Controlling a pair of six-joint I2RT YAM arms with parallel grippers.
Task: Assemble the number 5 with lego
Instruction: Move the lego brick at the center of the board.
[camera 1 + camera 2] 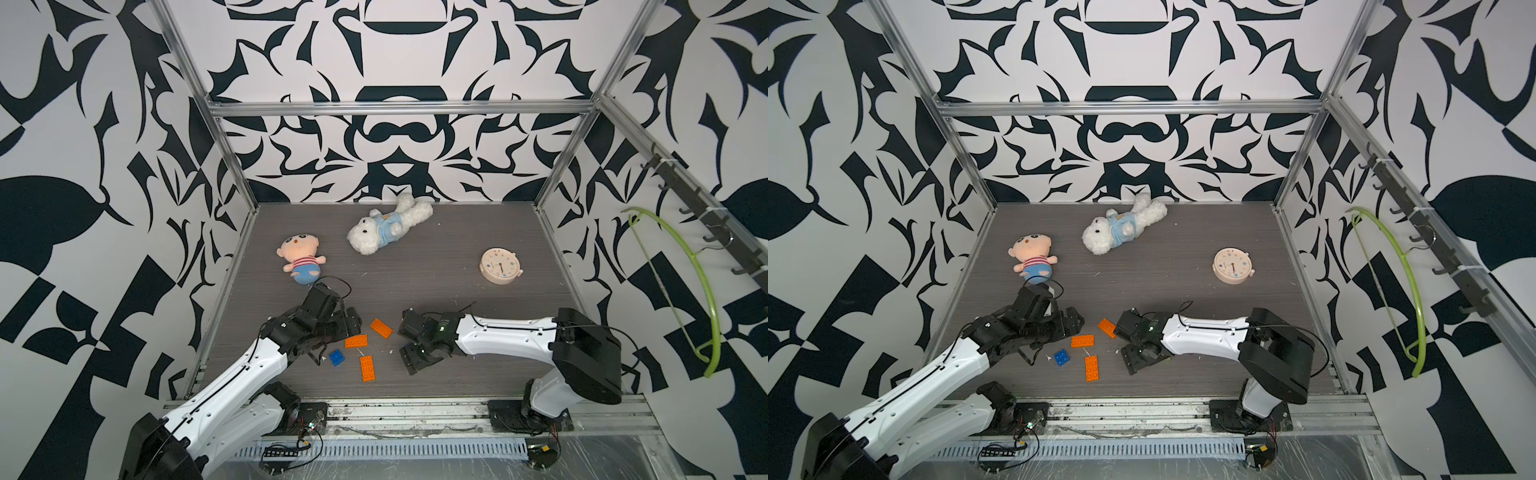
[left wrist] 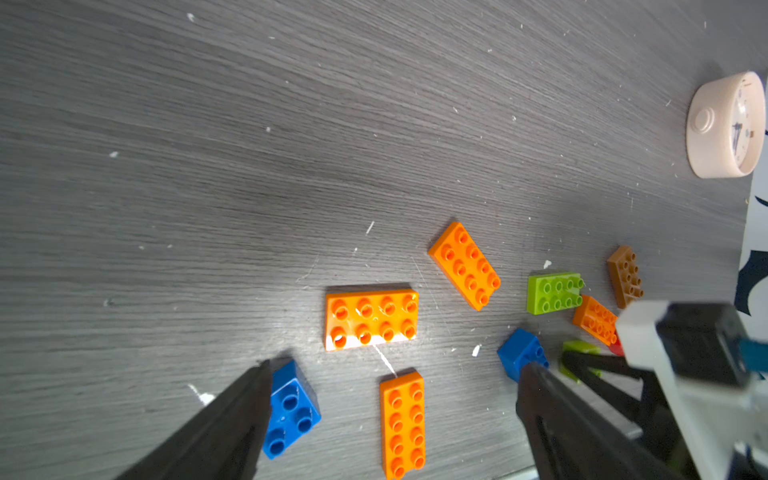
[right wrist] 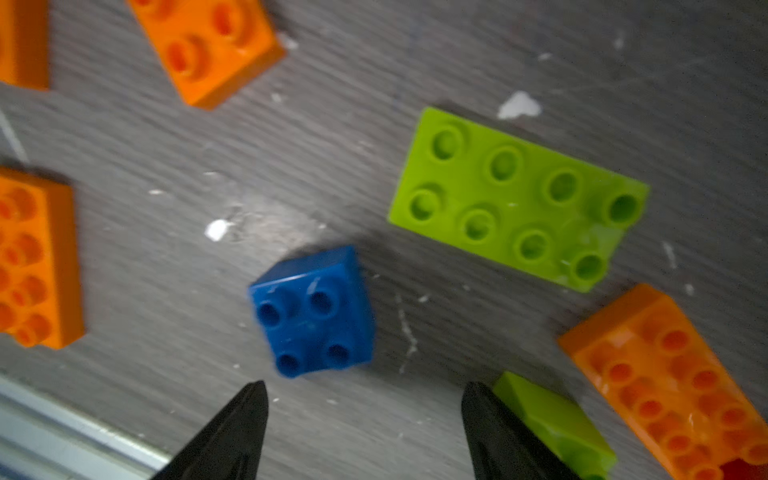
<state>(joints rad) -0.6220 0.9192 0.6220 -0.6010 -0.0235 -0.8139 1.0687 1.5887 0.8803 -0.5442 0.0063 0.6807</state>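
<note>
Lego lies loose on the table [image 1: 436, 299]. Left of the middle orange brick [image 1: 356, 341], the left gripper [image 2: 397, 365] hovers spread wide, empty, a blue square brick [image 1: 337, 357] beside one finger. Right of that brick lie a near orange brick [image 1: 367, 368] and a slanted orange brick [image 1: 381, 328]. Farther right, the right gripper [image 3: 365, 386] is parted, holding nothing, a second blue brick [image 3: 313, 311] beyond its tips.

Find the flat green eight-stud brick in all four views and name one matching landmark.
Both top views: not visible, probably under the right arm.
Left wrist: green brick between a tilted orange brick and a brown brick.
Right wrist: green brick just beyond the open right gripper.
Landmark: the blue square brick beside it in both wrist views.
</note>
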